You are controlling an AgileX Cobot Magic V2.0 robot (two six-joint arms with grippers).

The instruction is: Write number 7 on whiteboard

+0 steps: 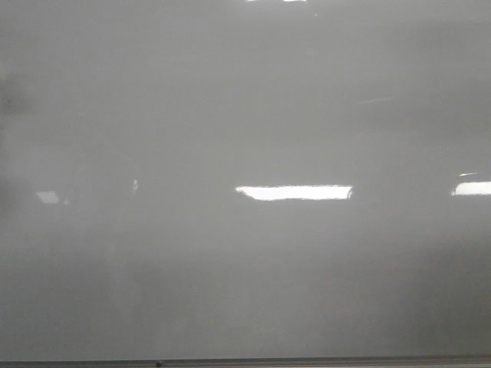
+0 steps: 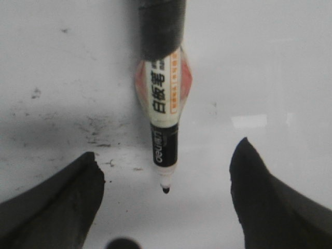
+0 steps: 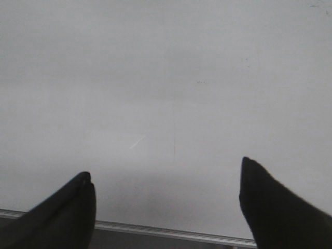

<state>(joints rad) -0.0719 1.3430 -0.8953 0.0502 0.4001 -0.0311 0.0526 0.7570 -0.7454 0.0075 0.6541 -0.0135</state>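
Note:
The whiteboard [image 1: 245, 115] fills the front view, glossy pale grey and blank; no number 7 shows in any view. Neither gripper shows in the front view. In the left wrist view, my left gripper [image 2: 167, 150] is open, its dark fingers wide apart over the board [image 2: 270, 62]. A black-and-white marker [image 2: 165, 114] hangs between the fingers from a black holder, touching neither. Its black tip [image 2: 165, 190] is uncapped and close to the board; I cannot tell if it touches. My right gripper [image 3: 165, 167] is open and empty over the board [image 3: 166, 78].
Bright rectangular light reflections [image 1: 294, 192] lie across the board. The thin grey metal bottom edge [image 1: 245, 362] runs along the bottom, also in the right wrist view [image 3: 155, 231]. Faint dark smudges [image 2: 93, 135] mark the board near the left gripper.

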